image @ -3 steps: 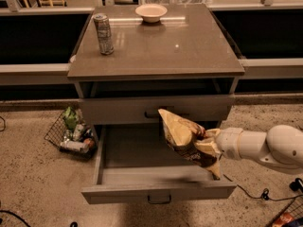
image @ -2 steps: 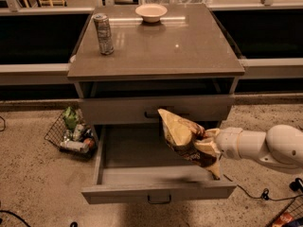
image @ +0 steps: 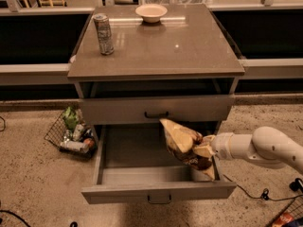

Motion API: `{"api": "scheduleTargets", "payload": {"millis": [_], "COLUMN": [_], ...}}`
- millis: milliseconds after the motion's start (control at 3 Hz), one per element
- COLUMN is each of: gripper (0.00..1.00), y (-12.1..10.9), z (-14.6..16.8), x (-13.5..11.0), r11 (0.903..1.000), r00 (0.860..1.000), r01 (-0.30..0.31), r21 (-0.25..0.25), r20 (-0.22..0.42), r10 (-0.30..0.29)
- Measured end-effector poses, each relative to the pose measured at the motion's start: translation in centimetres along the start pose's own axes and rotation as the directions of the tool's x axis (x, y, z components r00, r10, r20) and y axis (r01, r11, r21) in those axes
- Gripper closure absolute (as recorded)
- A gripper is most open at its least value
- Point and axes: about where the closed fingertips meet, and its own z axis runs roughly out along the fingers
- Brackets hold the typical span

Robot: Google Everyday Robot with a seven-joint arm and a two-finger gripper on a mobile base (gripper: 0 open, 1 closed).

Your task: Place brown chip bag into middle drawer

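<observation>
The grey cabinet [image: 180, 56] fills the middle of the view, its flat top well above and behind the gripper [image: 207, 151]; the middle drawer [image: 118, 193] stands pulled out just below and to the left of the gripper, its flat tray bare, with a small black handle [image: 158, 201] on its front; the closed grey drawer front [image: 118, 111] lies above and to the gripper's left, its own dark handle in its centre. The pale arm [image: 265, 148] reaches in from the right of the view and ends at the gripper, which sits over the right side wall of the open drawer; the gripper is clamped on the lower right end of the brown chip bag [image: 180, 143], its fingers visible in front of it.

The bag is held up in the air over the right part of the tray, tilted, its tan upper corner pointing up and left toward the closed drawer front, its dark lower end near the right wall; its print cannot be read. A wire basket [image: 53, 131] holding packets and cans rests on the speckled floor, far to the gripper's left. A pale bowl [image: 151, 12] stands at the back of the cabinet top, high above the gripper; a silver drink can [image: 103, 34] stands upright at the top's left, its label unreadable. A dark cable [image: 251, 193] trails on the floor below the arm.
</observation>
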Motion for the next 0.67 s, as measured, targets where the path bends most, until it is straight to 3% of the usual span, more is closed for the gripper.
{"api": "scheduleTargets", "payload": {"millis": [667], "gripper": [1.00], "y": [-3.6], "z": [4.3], "x": [6.0], "r11": [0.9915], "r00": [0.988], "r01": [-0.125], "r21": [-0.035], "r20": [-0.090], "r10": [0.122]}}
